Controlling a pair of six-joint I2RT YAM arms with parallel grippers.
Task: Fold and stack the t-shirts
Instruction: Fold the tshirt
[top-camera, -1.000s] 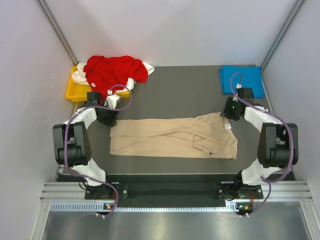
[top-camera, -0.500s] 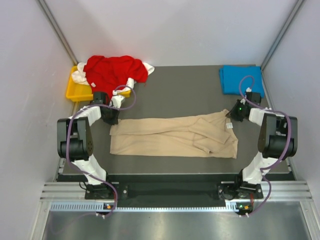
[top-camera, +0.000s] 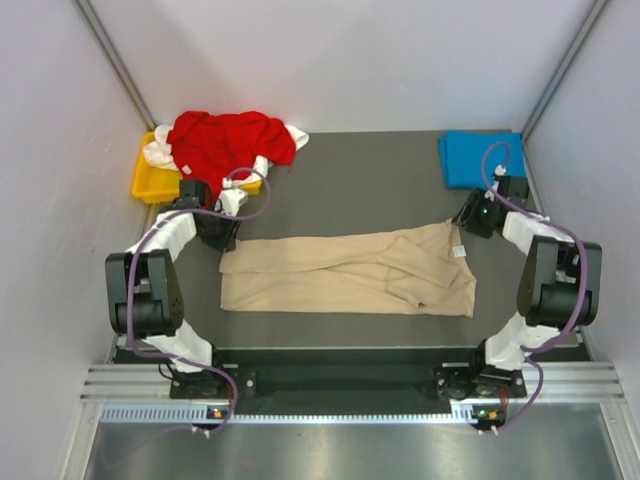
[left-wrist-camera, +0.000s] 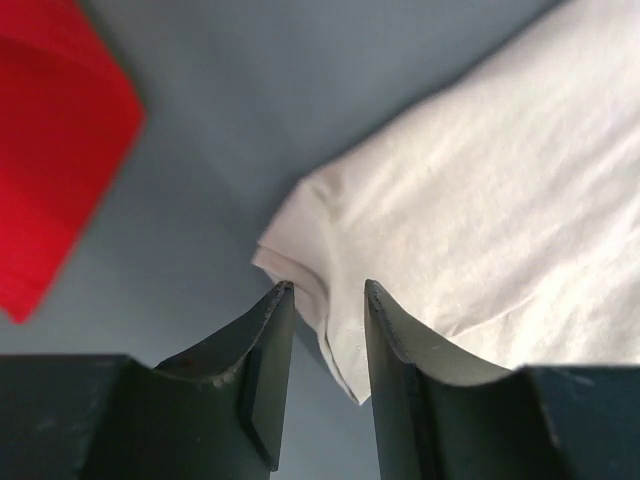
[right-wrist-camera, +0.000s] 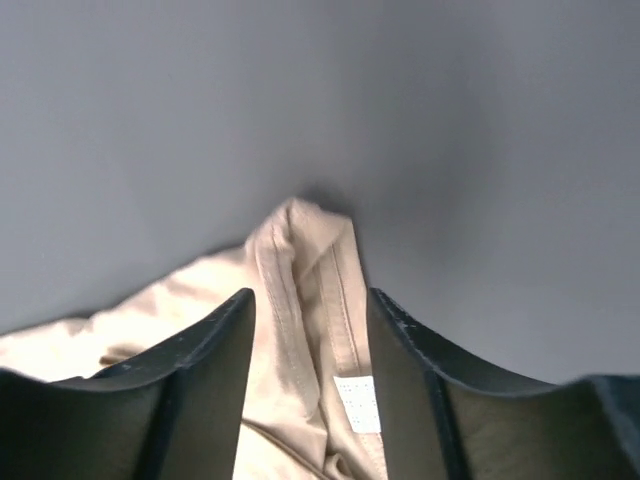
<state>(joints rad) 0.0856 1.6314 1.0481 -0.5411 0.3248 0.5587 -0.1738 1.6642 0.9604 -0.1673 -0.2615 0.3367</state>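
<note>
beige cotton t-shirt (top-camera: 340, 275): folded into a long band, flat at the centre of the dark grey table (top-camera: 350, 190)
left gripper (left-wrist-camera: 320, 290): released, fingers apart astride the band's 10 o'clock corner
right gripper (right-wrist-camera: 305, 295): released, fingers wide astride the 2 o'clock corner
large red t-shirt (top-camera: 225, 140): crumpled at 10 o'clock, over a white t-shirt (top-camera: 158, 153) and the yellow plastic tray (top-camera: 145, 180)
bright blue t-shirt (top-camera: 482, 160): folded, at 2 o'clock
</note>
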